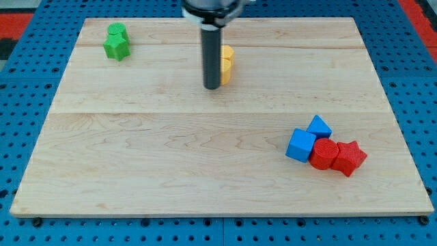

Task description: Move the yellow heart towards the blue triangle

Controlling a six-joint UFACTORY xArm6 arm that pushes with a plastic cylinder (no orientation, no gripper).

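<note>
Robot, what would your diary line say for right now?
my tip: at view's left of yellow heart, close beside | blue triangle: lower right, in the blue and red cluster | heart far from triangle | push not done

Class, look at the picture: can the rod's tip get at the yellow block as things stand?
Probably yes. My tip sits right beside the yellow block, at its left edge in the view, with nothing between them; whether they touch is unclear.

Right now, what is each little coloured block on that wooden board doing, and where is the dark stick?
My tip: down on the wooden board, touching the yellow blocks' left.
Yellow blocks: partly hidden behind the rod.
Green blocks: together, top left.
Blue blocks and red blocks: clustered, lower right.
</note>
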